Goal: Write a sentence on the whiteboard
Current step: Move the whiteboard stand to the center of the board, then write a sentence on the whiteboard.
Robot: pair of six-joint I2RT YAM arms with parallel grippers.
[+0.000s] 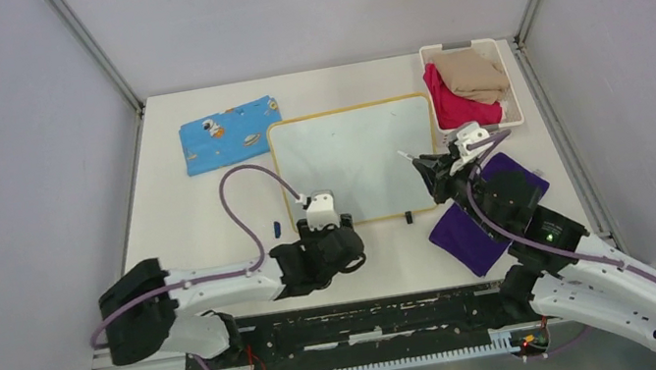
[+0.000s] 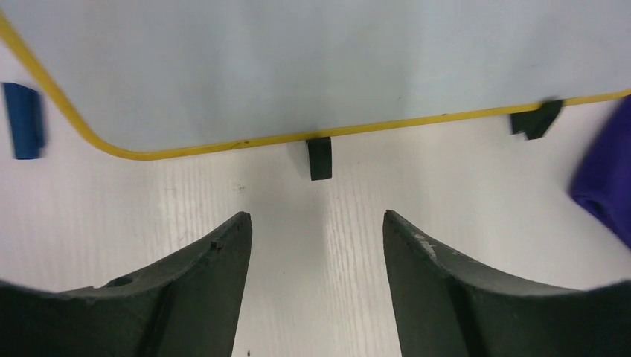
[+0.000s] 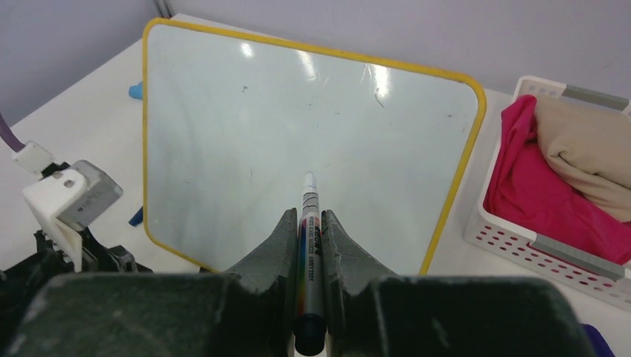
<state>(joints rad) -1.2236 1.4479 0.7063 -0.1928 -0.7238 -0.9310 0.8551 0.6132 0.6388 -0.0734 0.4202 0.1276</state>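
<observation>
Grey walls close in a white table [image 1: 200,215]. The whiteboard [image 1: 355,161] lies flat at the centre of the overhead view, with its yellow rim square to the table edge and its black clips on the lower long side. Its face looks blank. No blue writing shows in any view, only faint smudges and lamp glare, so the sentence is judged not yet begun.

The right gripper [image 3: 306,216] sits at the board's right edge in the overhead view and is clenched on a marker [image 3: 309,249]. In the wrist view the marker's pale tip points up the frame over the lower middle of the board. The tip is held well above the surface.

The left gripper [image 2: 316,219] is at bottom centre of its own view, just below the board's lower rim. Its fingers are spread with nothing between them, in line with one black clip [image 2: 320,158]. A small blue cap [image 2: 22,119] lies on the table at the left of that view.

With the left fingers holding nothing, the board is not pinned. A firm stroke could drag it over the smooth table towards the basket [image 1: 456,47] at upper right or the blue patterned cloth [image 1: 231,133] at upper left, and the letters would skew. The marker is gripped along its barrel, so downward pressure might push it back between the fingers and thin the line. The purple cloth [image 1: 467,237] under the right arm could catch on the forearm during a sweep.
</observation>
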